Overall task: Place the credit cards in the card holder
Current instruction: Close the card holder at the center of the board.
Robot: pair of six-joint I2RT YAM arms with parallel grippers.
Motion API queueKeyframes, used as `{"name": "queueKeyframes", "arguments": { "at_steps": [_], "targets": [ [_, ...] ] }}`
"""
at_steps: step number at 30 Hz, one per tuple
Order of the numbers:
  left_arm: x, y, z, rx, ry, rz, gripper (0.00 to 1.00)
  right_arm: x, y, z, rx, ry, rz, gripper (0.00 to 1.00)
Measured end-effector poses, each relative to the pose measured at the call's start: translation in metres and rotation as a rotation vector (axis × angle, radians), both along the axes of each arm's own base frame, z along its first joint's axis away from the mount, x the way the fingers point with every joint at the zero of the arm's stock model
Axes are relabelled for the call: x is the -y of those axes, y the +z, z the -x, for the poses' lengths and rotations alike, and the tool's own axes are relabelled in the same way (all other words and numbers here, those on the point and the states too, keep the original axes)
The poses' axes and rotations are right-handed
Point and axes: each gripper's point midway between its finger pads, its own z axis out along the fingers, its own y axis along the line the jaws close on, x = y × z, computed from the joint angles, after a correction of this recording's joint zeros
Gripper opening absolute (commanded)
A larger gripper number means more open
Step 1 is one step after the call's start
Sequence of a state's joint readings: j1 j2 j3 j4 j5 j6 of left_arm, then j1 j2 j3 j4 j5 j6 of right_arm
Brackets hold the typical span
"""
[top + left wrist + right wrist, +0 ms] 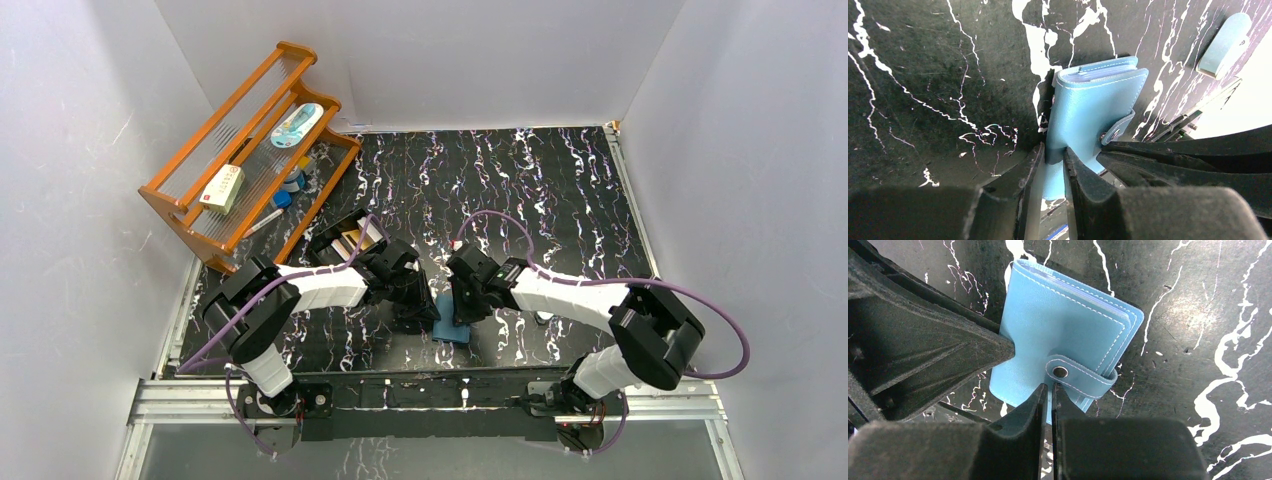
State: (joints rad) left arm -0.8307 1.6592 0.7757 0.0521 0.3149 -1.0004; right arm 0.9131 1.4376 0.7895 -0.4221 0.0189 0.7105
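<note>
Wallet [1093,110] could slip from my clamped left end effector [1053,152] if my right end effector [1049,390], pinching its tab [1083,380], jerks.

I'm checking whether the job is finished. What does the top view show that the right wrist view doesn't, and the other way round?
Only the top view: the rack, and cards in a black box, apart from the holder. Only the right wrist view: the snap tab unfastened over the closed holder. Both: the holder, with the left gripper and right gripper at it.
</note>
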Motion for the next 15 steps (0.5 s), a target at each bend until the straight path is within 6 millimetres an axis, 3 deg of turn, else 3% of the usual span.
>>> {"name": "queueKeyframes", "arguments": {
  "at_steps": [6,15],
  "targets": [
    [0.000,0.000,0.000,-0.001,0.006,-0.003,0.21,-0.001,0.004,-0.001,0.001,-0.005,-0.003,0.21],
    [0.000,0.001,-0.002,0.007,0.018,-0.004,0.27,0.002,0.034,-0.018,0.104,-0.062,-0.048,0.29]
  ]
}}
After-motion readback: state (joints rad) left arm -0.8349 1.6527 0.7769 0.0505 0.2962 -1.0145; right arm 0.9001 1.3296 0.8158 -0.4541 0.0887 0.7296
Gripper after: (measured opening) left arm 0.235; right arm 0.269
